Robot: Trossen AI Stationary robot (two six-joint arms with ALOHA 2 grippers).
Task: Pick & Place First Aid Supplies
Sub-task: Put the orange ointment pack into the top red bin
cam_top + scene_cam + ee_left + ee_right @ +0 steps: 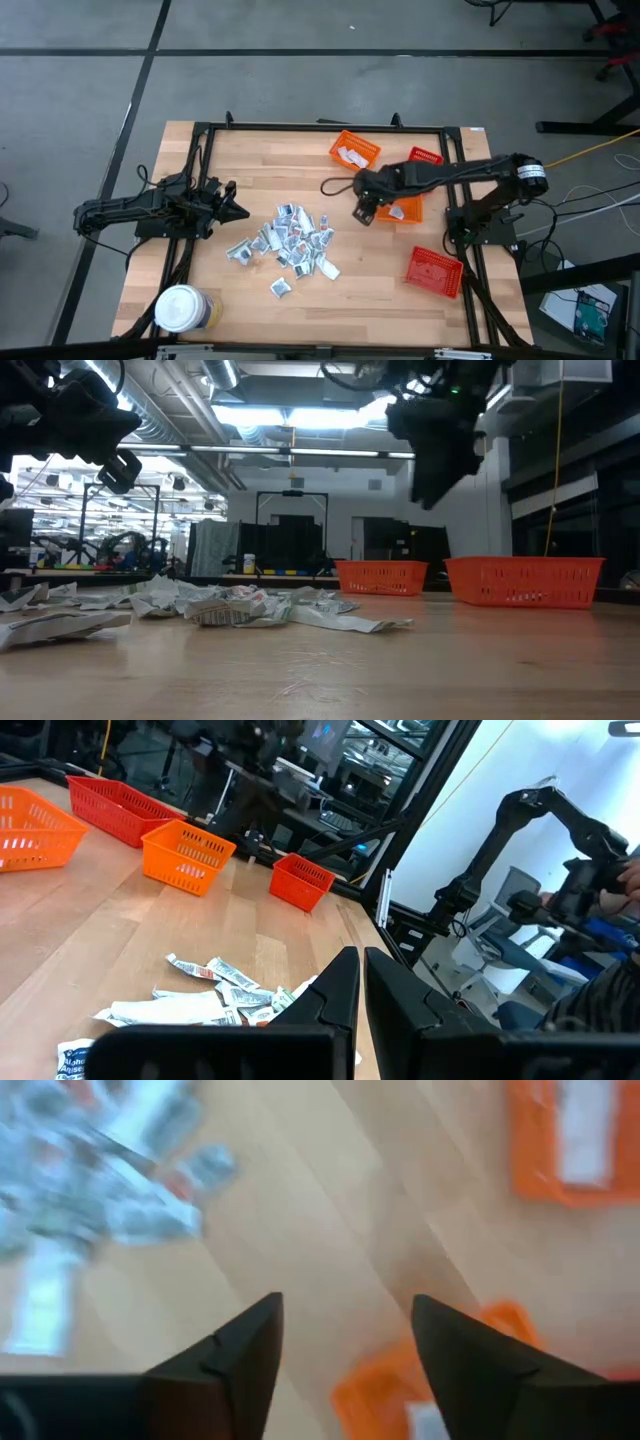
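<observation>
The left gripper (238,210) sits parked at the table's 9 o'clock edge with its fingers pressed together on nothing, tips aimed at the heap. The first aid supplies (288,245) lie as a loose pile of small silvery sachets near the table's centre, toward 6 o'clock, with a white-lidded jar (181,309) off at 7 o'clock. Further right, the right gripper (364,213) hangs above bare wood with its jaws spread wide and empty, just at the 9 o'clock side of the middle orange basket (407,209), which it partly overhangs; a sachet shows inside that basket in its wrist view. Another orange basket (354,151) at 1 o'clock already holds white packets, and 2 red baskets (435,270) stand at 2 and 4 o'clock. The likely trouble from here, as I judge it: the sachets overlap and lie flat, so a descent into the pile could pinch 2 at once or skate off a slick foil face and scatter the rest; a low swing back could also clip the basket rim and shove it. Blue and red print shows on the packets, but only a little of it is legible, and no brand can be read.
</observation>
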